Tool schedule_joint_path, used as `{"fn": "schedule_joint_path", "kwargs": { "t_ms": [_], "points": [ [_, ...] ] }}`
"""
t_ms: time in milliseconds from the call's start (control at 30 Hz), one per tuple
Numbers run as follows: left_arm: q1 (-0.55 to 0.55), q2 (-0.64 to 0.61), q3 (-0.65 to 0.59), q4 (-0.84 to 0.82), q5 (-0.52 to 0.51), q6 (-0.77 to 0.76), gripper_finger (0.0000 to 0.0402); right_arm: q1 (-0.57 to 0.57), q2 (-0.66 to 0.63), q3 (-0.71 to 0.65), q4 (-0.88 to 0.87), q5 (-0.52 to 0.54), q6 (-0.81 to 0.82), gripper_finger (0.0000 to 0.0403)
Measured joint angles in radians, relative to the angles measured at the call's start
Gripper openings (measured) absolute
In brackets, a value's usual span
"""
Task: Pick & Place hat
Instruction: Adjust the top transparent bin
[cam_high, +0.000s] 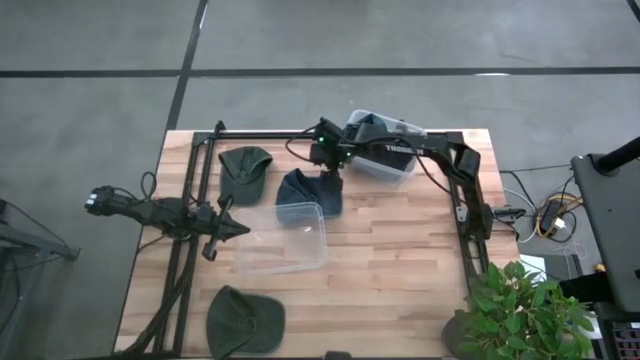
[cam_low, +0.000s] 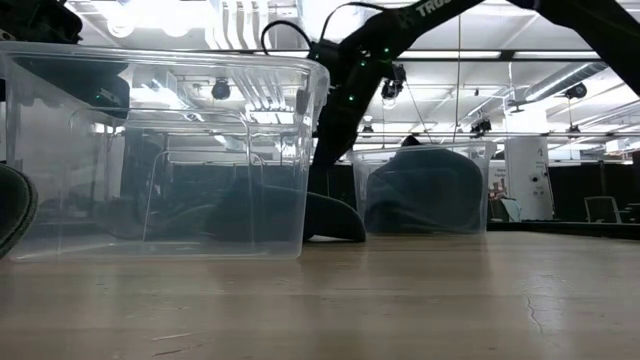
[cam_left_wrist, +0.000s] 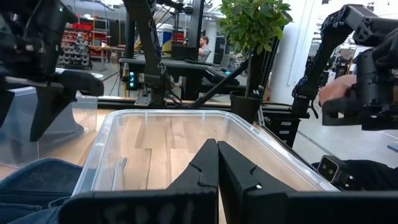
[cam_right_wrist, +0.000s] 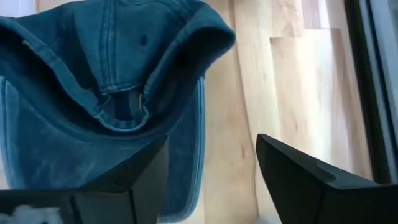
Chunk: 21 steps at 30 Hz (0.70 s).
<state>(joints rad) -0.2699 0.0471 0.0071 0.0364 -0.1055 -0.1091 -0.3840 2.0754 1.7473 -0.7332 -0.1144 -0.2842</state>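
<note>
Right wrist view shows my right end effector with its fingers spread apart and nothing between them, hanging directly over the blue hat, which lies on the wooden surface just below and slightly to one side of my open gap. From the high view the same blue hat sits right under my right end effector, with the empty clear bin touching or nearly touching its near edge. I judge the hat to be light, soft washed cotton that will sag and fold once lifted, not slippery and not fragile. Its brim looks stiffer than the crown, so pinching the brim edge, or the bunched fabric by the back strap opening I can see beneath me, should give a firmer hold than the loose crown. A shallow pinch may catch only one layer and let it slide free. My left end effector has its fingers pressed together, empty, waiting at the bin's rim, well away from the hat
</note>
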Motion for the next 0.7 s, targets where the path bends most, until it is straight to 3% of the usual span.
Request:
{"fn": "schedule_joint_path", "kwargs": {
  "t_ms": [700],
  "points": [
    [0.0,0.0,0.0,0.0,0.0,0.0,0.0,-0.002,0.04,0.004,-0.079,0.048,-0.041,0.0226]
  ]
}}
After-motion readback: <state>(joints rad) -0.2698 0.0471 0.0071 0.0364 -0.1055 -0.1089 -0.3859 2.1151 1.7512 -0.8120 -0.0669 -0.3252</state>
